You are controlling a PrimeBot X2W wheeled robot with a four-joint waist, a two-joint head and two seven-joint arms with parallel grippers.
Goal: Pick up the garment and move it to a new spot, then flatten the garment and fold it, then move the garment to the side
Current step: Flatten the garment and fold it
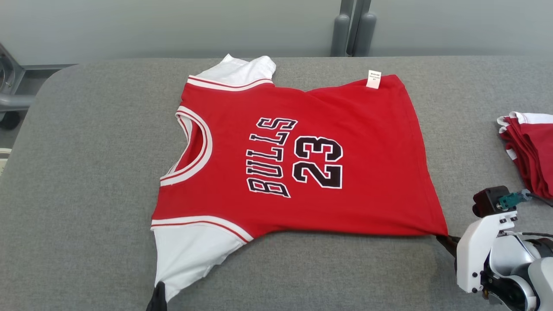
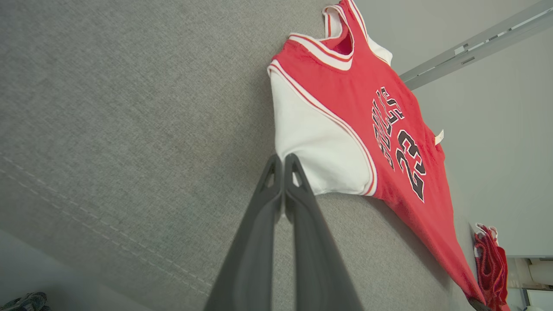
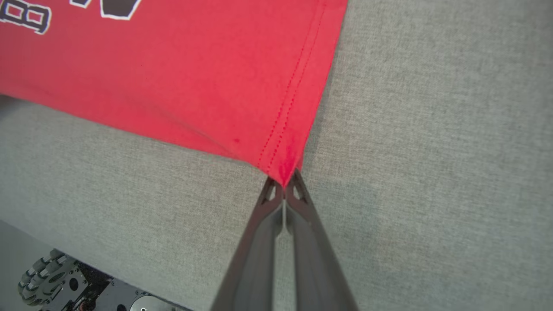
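I have the garment [image 1: 276,172] lying face up near the middle of the grey tabletop [image 1: 86,194], collar toward my left and hem toward my right, the lettering and number readable and the body mostly flat. I judge the pick-up and the move to a new spot done, and flattening is the step in hand.

The left tool [image 2: 283,157] is clenched on the corner of the near white sleeve [image 1: 190,246], which is drawn to a point at the fingertips. The right tool [image 3: 284,183] is clenched on the near hem corner [image 3: 283,166], and the red cloth pulls taut into its tips. Between the two grips the near edge bends inward at the armpit.

The far side is less tidy. The far white sleeve [image 1: 242,69] is bunched above the shoulder, a shallow dip shows along the far edge, and the care label [image 1: 374,79] is flipped out at the far hem corner. So I reckon some smoothing is left, then all the folding, then the move to the side.

As for containers, I can report no bin, basket or tray on the tabletop. The nearest thing is a stack of folded red and white garments [image 1: 529,147] lying loose at the right edge, well apart from the one I hold.
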